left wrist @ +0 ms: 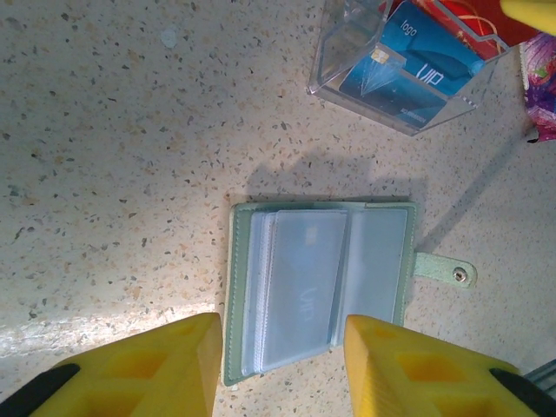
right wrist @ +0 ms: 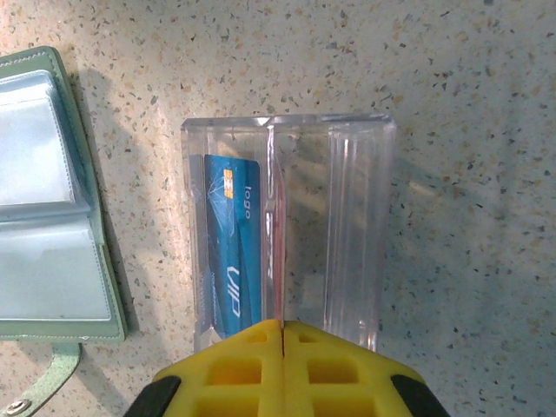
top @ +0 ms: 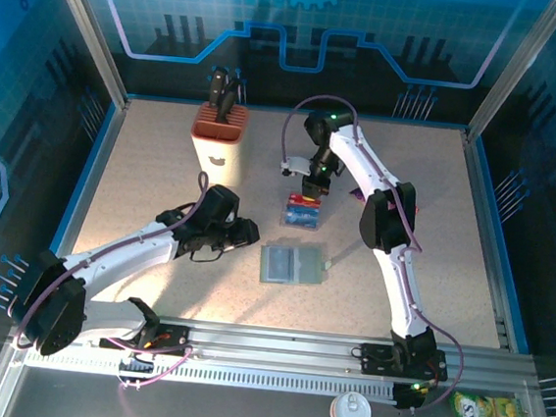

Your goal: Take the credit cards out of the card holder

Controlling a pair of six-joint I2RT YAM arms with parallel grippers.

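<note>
Centrally, card holder [top: 292,265] lying open on the table [top: 163,178], at 3 o'clock just beside the part-open left gripper [top: 252,234], credit cards [right wrist: 230,234] standing in a clear box [right wrist: 356,217] at the holder's 12 o'clock, right gripper [right wrist: 282,328] pinched shut on a red card [right wrist: 274,261]

The wallet [left wrist: 323,347] has a matt leather-like cover, glossy clear plastic sleeves [left wrist: 300,278] and a metal snap [left wrist: 459,275]. The box [right wrist: 352,226] is clear shiny plastic, the cards [right wrist: 233,248] glossy. The worktop [left wrist: 113,156] is speckled, stone-like.
</note>
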